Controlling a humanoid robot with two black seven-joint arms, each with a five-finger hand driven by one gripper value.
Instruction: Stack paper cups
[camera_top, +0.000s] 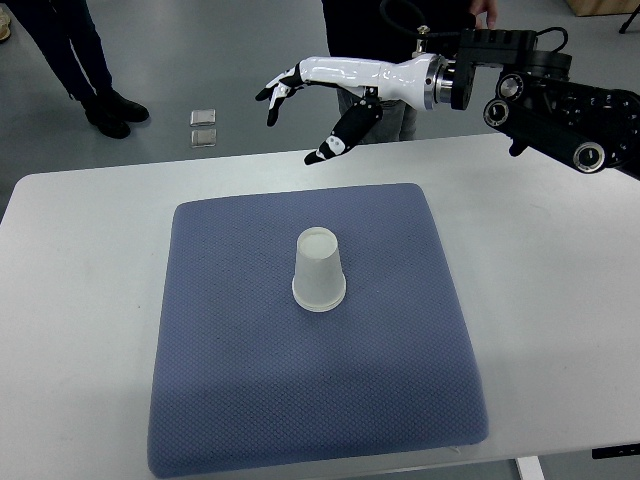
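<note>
The white counter (80, 300) carried a blue-grey padded mat (250, 400) spread flat over its middle. A white paper cup (319, 270) stood upside down on the mat.

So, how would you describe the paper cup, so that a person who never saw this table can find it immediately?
Start from the white table and find the blue-grey cushioned mat that covers its middle. Near the centre of that mat stands the paper cup, upside down, with its wide rim on the fabric. It is white and the only thing on the mat; the right hand is above the table's far edge, apart from it.
</note>
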